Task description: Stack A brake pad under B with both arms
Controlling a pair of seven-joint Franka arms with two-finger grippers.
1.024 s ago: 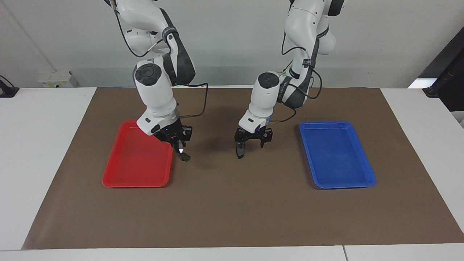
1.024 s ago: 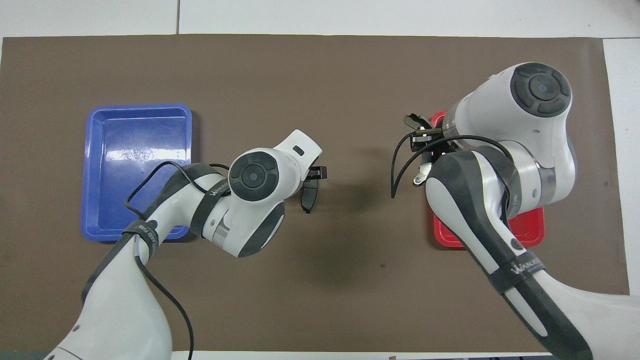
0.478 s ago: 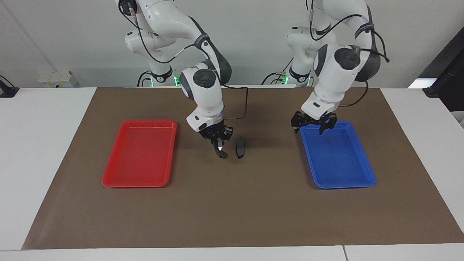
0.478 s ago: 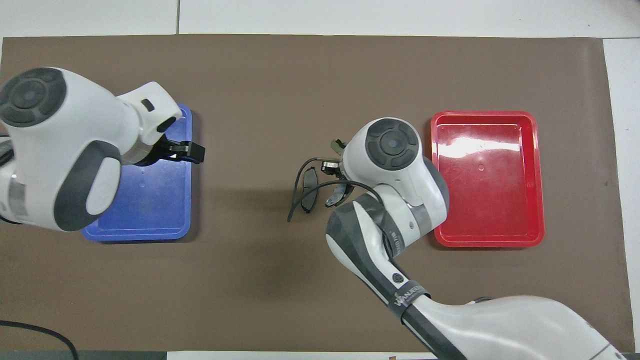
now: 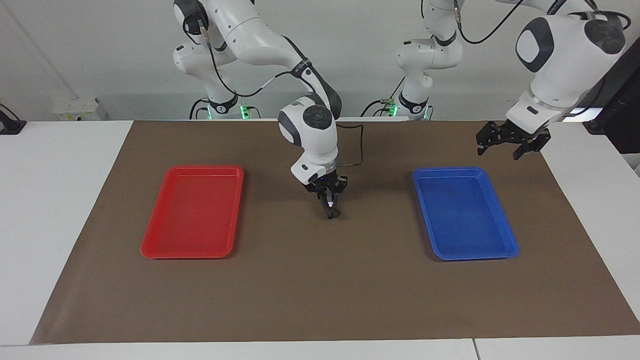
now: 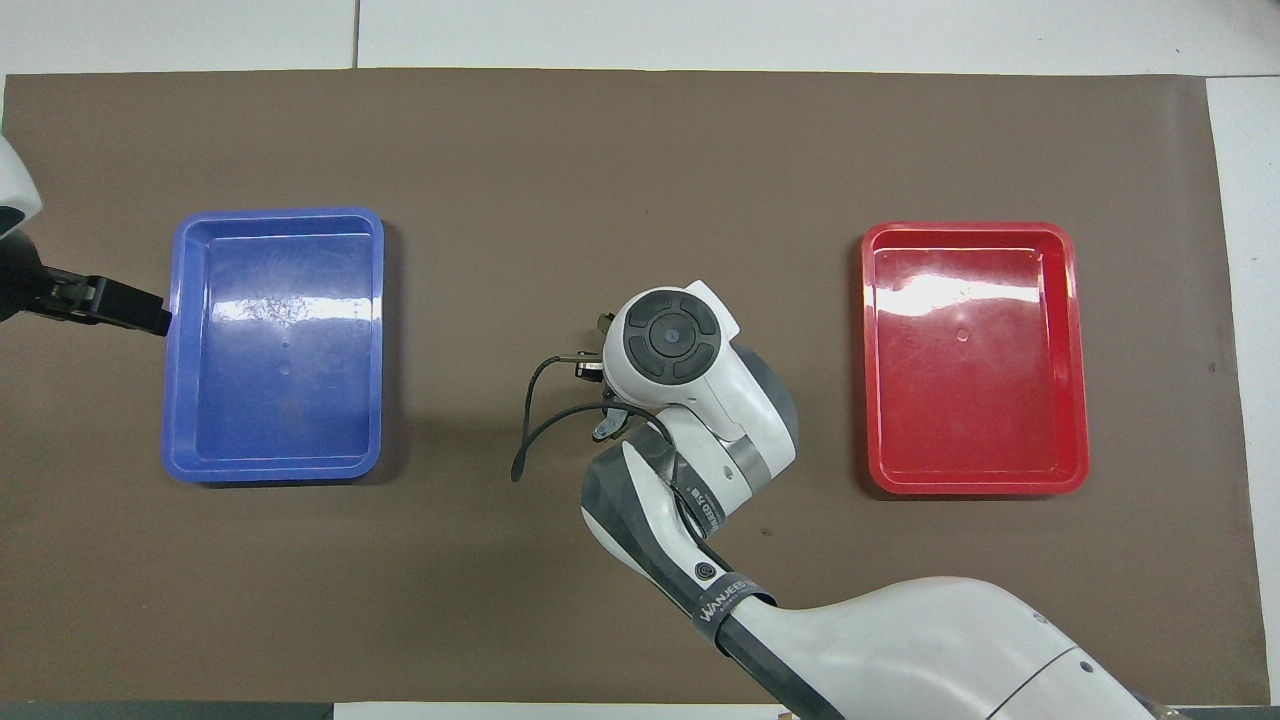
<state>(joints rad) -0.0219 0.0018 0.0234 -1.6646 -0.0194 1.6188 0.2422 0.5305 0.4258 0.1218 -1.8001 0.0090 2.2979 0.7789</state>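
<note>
Hovering mid-frame, the right gripper clamps B low over the mat, apparently to seat it on the A brake pad, hidden beneath. The left gripper, spread wide, waits upper right, clear of the stack.

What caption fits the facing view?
Right gripper, shut, low over the mat between red tray and blue tray; left gripper open, raised over the mat's edge.
</note>
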